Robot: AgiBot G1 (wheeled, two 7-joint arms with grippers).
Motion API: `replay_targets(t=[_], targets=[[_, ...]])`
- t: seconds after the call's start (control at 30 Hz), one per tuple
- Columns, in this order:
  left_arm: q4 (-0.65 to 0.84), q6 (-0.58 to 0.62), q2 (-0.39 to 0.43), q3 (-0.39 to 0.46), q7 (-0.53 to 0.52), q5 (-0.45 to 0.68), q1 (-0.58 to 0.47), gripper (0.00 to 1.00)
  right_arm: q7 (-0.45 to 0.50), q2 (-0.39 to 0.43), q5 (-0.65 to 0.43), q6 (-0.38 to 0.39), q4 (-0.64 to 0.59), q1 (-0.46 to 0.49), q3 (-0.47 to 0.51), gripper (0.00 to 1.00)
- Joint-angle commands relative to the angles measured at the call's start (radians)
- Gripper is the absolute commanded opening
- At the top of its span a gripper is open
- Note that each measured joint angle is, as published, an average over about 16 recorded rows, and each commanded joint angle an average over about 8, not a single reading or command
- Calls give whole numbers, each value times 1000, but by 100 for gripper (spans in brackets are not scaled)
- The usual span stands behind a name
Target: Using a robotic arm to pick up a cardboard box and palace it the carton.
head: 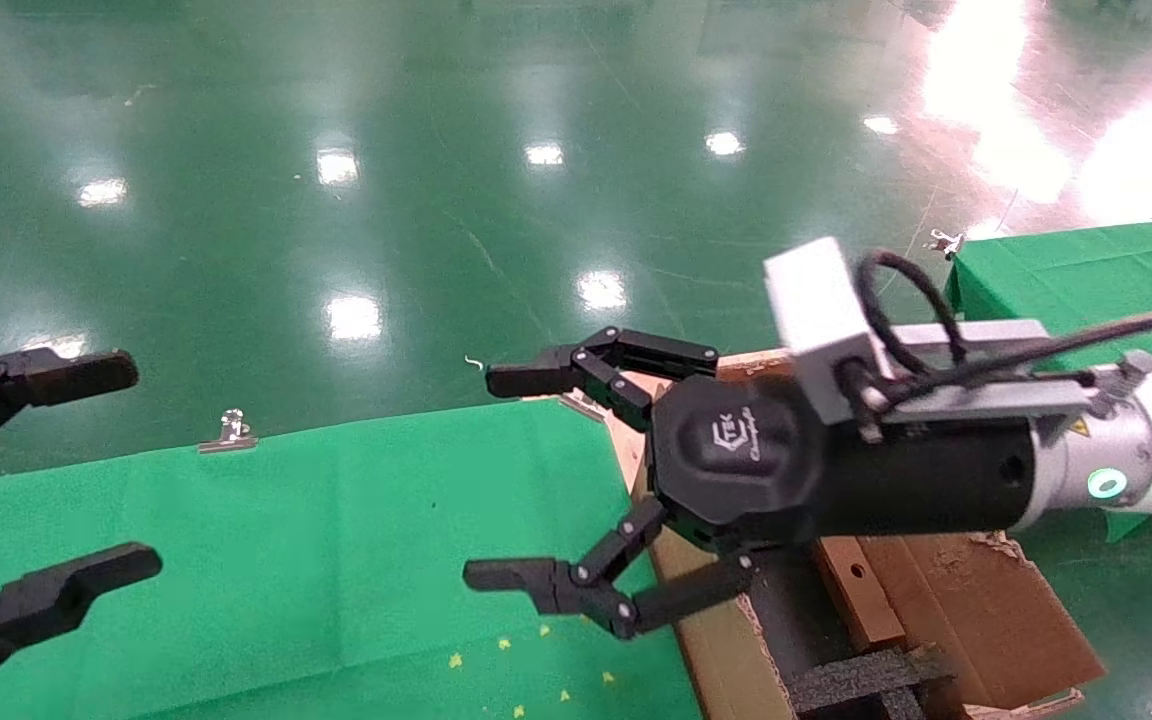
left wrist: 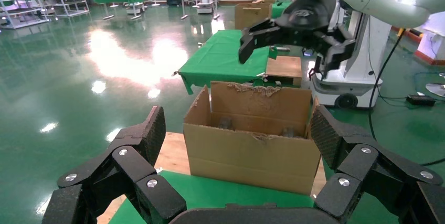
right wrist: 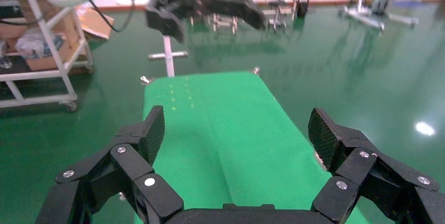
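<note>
Now the right gripper is held wide apart and empty above the carton, where the cardboard box lies inside. The left gripper is parked, spread apart too.

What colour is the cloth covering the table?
Green cloth, seen best in the right wrist view.

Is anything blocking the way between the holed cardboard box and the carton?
Nothing visible: the cardboard box already lies inside the carton, beside black foam, below the open right gripper. Left gripper idles over the table.
</note>
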Motion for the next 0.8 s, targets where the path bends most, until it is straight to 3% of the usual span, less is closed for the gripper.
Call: replay_targets(t=[0.03, 0.27, 0.8], targets=[[0, 0, 0, 0, 0, 0, 0, 100, -30, -7, 16, -17, -2, -20, 26, 100], [0, 0, 0, 0, 0, 0, 0, 100, -72, -18, 45, -46, -7, -54, 70, 100], [0, 0, 0, 0, 0, -1, 0, 100, -56, -14, 34, -36, -6, -41, 53, 100]])
